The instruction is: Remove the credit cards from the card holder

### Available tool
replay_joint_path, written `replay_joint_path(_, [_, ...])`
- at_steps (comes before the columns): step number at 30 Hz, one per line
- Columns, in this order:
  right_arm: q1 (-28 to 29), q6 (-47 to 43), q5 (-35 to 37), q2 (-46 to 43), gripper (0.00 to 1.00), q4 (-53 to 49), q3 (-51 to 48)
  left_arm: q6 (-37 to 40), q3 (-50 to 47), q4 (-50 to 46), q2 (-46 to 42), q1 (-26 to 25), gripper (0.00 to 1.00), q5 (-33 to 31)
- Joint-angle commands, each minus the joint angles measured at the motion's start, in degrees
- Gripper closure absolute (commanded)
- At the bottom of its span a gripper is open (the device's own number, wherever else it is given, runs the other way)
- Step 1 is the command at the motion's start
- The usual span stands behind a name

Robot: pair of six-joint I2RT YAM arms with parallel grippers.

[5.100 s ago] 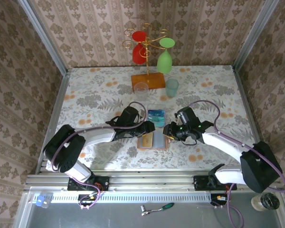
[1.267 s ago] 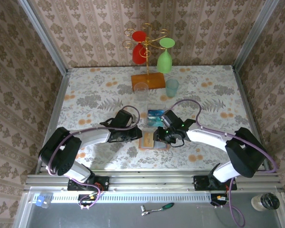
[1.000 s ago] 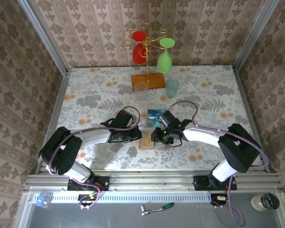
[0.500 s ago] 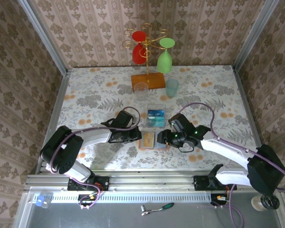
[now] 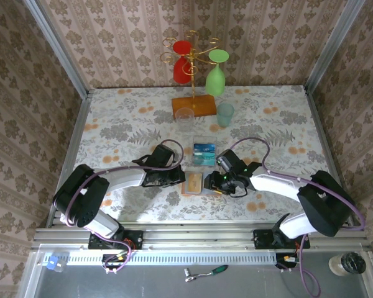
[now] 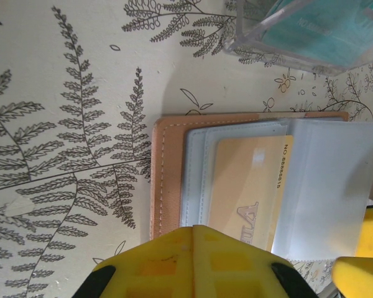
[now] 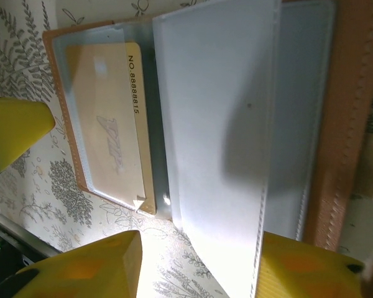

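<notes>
The card holder (image 5: 195,184) lies open and flat on the table (image 5: 124,118), just at 6 o'clock of the clear box (image 5: 204,138).

The left arm runs from its base at 7 o'clock and folds at the elbow, and its forearm lies low along the table toward 3 o'clock. The left pincer (image 5: 182,179) meets the card holder's 9 o'clock edge. In the left wrist view the two yellow fingers of this pincer (image 6: 193,231) are pressed together with nothing between them. Their joined tip sits over the near edge of the card holder (image 6: 156,186).

The right arm comes from 5 o'clock, bends at a raised elbow and reaches toward 9 o'clock. The right pincer (image 5: 216,182) is at the card holder's 3 o'clock side. In the right wrist view its jaws (image 7: 199,239) stand clearly apart, and the edge of a clear pocket leaf (image 7: 217,124) lies in the gap. I cannot tell whether either finger touches the leaf.

One tan-orange card (image 6: 248,192) sits tucked in a pocket on the 9 o'clock half. The teal cards (image 5: 204,150) lie inside the clear box.
</notes>
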Motion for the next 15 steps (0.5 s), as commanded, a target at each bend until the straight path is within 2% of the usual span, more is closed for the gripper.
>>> replay_joint_path(1, [-0.2, 0.9, -2.4, 2.1, 0.56, 3.4, 0.9, -0.1, -0.4, -1.0, -0.1, 0.1, 0.92, -0.4])
replay_joint_path(10, [0.0, 2.1, -5.1, 6.2, 0.68, 7.5, 1.8, -0.1, -1.3, -0.9, -0.9, 0.5, 0.92, -0.4])
replay_joint_path(15, [0.0, 2.2, -5.4, 6.2, 0.79, 7.1, 2.2, 0.0, -1.5, -0.4, -0.3, 0.8, 0.92, -0.1])
